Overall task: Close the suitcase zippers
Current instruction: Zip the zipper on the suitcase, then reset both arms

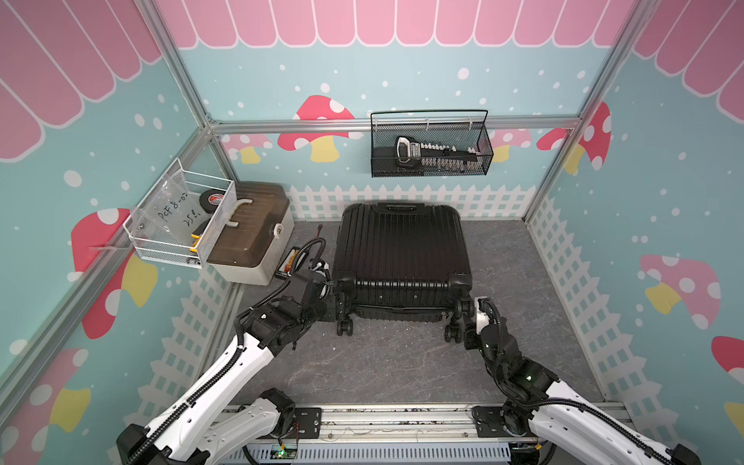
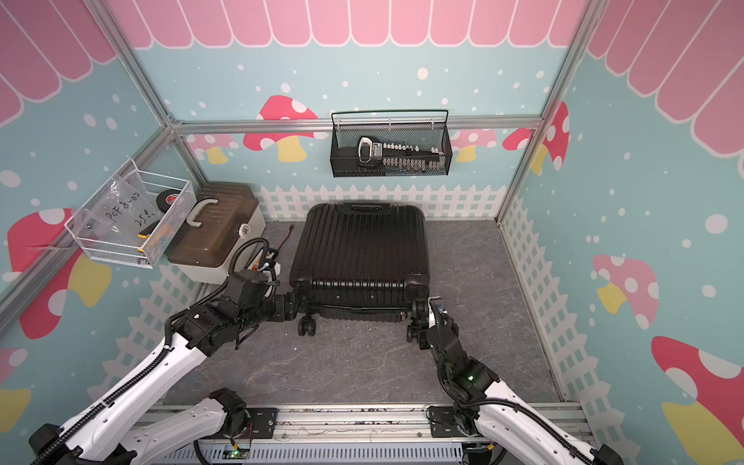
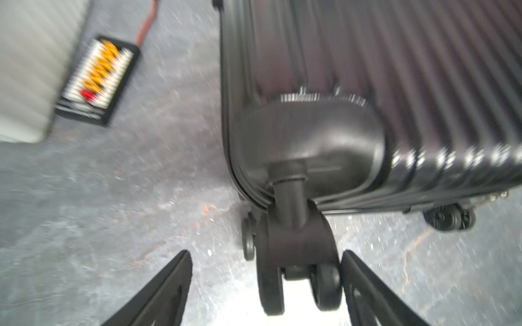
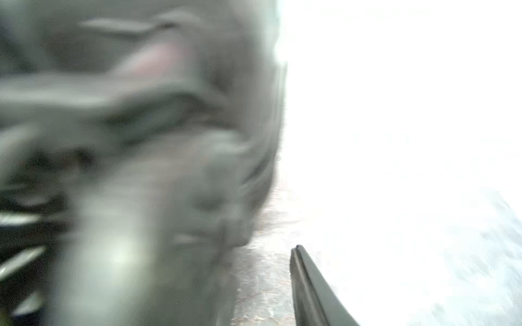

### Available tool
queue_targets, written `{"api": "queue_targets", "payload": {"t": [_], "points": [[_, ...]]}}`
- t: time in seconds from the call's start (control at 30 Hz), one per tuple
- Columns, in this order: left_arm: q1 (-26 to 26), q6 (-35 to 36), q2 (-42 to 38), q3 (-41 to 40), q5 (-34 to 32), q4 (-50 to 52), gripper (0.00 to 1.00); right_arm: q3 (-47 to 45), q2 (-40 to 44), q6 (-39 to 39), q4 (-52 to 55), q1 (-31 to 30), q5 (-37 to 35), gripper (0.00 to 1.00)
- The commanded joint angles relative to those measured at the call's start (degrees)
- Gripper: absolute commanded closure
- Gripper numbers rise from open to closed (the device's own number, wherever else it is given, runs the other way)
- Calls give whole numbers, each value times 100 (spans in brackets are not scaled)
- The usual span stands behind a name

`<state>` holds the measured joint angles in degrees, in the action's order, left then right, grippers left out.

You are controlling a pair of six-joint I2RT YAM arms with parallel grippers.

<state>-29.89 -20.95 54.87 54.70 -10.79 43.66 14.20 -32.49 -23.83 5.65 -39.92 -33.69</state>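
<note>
The black ribbed suitcase (image 1: pixel 400 245) (image 2: pixel 360 245) lies flat on the grey table, shells together, its wheels toward me. The zippers show as a thin black track along the rim (image 3: pixel 232 158); no pull can be made out. My left gripper (image 1: pixel 336 300) (image 2: pixel 292 308) sits at the near left corner. In the left wrist view it (image 3: pixel 265 252) is open, with a double spinner wheel (image 3: pixel 324 288) between the fingers, next to one of them. My right gripper (image 1: pixel 463 318) (image 2: pixel 420 322) is at the near right wheels. The right wrist view is blurred: one finger (image 4: pixel 305 271) stands clear of a dark shape, with bare floor between.
A beige box with a brown lid (image 1: pixel 249 237) stands left of the case, with a small black board (image 1: pixel 288 261) (image 3: pixel 99 79) between them. A white wire basket (image 1: pixel 181 217) hangs on the left wall and a black mesh basket (image 1: pixel 430 145) on the back wall. An aluminium rail (image 1: pixel 402 418) runs along the front.
</note>
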Motion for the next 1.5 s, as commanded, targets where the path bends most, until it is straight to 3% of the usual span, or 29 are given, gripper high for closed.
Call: {"api": "queue_targets", "payload": {"t": [0.0, 0.1, 0.23, 0.37, 0.57, 0.7, 0.83, 1.13, 1.27, 1.33, 1.47], "points": [[102, -93, -116, 195, -1628, 12, 17, 35, 153, -802, 599, -24, -1114, 56], [447, -497, -132, 200, -2197, -48, 16, 153, 93, -1026, 811, -24, -1645, 56], [1393, -729, -119, 37, -1793, -204, 17, 406, -359, -1071, 811, -11, -2327, 51], [1733, -637, -99, -276, -1937, -606, 17, 593, -913, -1039, 513, 157, -2440, 50], [2009, 2, 336, -925, -2392, -1762, 17, 1037, -1719, -774, 105, 1013, -1843, 50], [2040, 184, 764, -1361, -2595, -2768, 17, 1226, -2147, 108, -434, 1552, -1680, 48], [2040, 793, 1262, -1898, -2505, -4148, 17, 1247, -2504, 683, -1057, 2319, -804, 43], [2116, 1978, 2150, -2535, -1060, -6086, 17, 814, -3833, 1451, -3112, 3141, 369, 36], [2444, 1920, 2079, -3025, -170, -7441, 16, 648, -4089, 1860, -4073, 3228, 780, 34], [2640, 1838, 2162, -3204, 49, -8116, 16, 507, -4250, 1997, -4761, 3319, 984, 34], [2897, 1811, 2769, -3570, 388, -9549, 15, 642, -4622, 2191, -5071, 3458, 1290, 33]]}}
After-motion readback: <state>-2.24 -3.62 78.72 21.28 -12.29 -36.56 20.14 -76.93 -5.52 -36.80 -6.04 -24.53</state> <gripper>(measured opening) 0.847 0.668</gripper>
